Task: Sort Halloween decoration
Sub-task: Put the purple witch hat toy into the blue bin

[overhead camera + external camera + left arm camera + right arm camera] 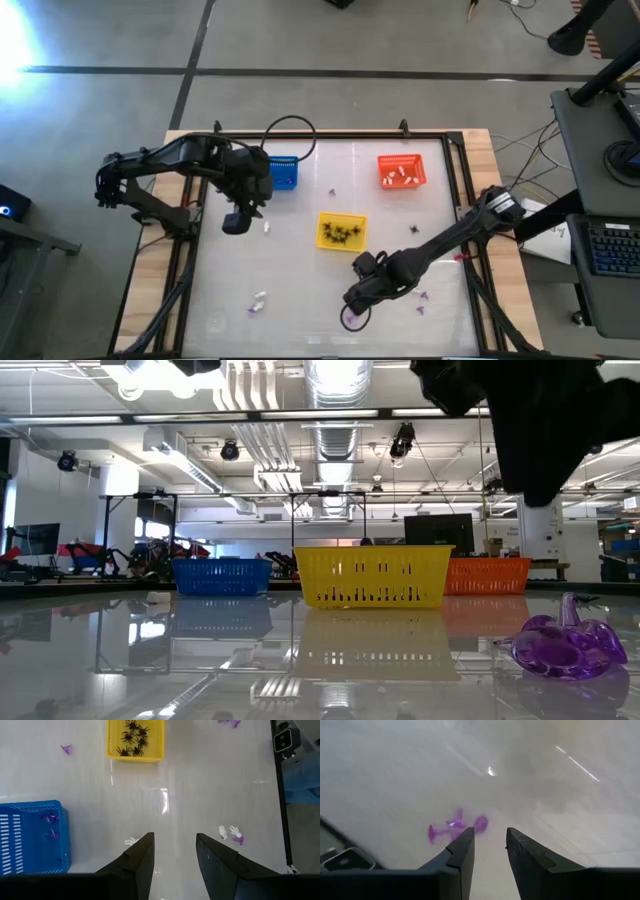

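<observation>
From above, the white table (300, 310) fills the middle of the frame. The left gripper (236, 222) hangs left of centre, just below the small blue rectangular basket (284, 173). The right gripper (355, 300) sits low and right of centre, over a tiny purple plastic trinket (353, 318). Black spider-like trinkets (341, 235) fill the yellow basket (341, 232) at centre; white trinkets (402, 177) lie in the orange basket (401, 171) at upper right.

At table height, the three baskets line the middle, and a purple trinket (565, 645) rests at lower right.

From the left wrist, the fingers (141, 860) stand well apart and empty, a white trinket (130, 841) just beside one tip.

From the right wrist, the fingers (460, 857) are narrowly parted and hold nothing; the purple trinket (455, 828) lies just off one tip.
</observation>
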Robot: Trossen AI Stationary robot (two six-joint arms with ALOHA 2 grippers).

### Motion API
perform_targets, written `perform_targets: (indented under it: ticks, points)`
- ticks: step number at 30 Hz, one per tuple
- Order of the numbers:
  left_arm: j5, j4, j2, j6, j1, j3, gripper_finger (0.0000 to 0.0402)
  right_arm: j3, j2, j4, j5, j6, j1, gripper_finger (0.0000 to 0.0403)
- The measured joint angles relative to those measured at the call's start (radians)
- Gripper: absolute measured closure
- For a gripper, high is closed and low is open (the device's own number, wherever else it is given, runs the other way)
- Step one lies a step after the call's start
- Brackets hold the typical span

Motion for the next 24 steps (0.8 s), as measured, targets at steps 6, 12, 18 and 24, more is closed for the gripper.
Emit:
perform_targets:
  ticks: [6, 12, 18, 24]
  points:
    - [0.0, -0.005, -0.001, -0.008, -0.001, 0.0, 0.0274, 0.001, 0.044, 0.02, -0.01, -0.026, 0.005, 0.0296]
    - [0.0, -0.005, -0.001, -0.016, -0.001, 0.0, 0.0274, 0.001, 0.059, 0.04, -0.01, -0.007, 0.012, 0.031]
    - [0.0, -0.005, -0.001, -0.021, -0.002, 0.0, 0.0274, 0.0, 0.089, 0.058, -0.009, 0.018, 0.02, 0.0298]
    - [0.0, -0.004, -0.001, -0.021, -0.001, 0.0, 0.0274, 0.0, 0.109, 0.104, -0.027, 0.019, 0.024, 0.0276]
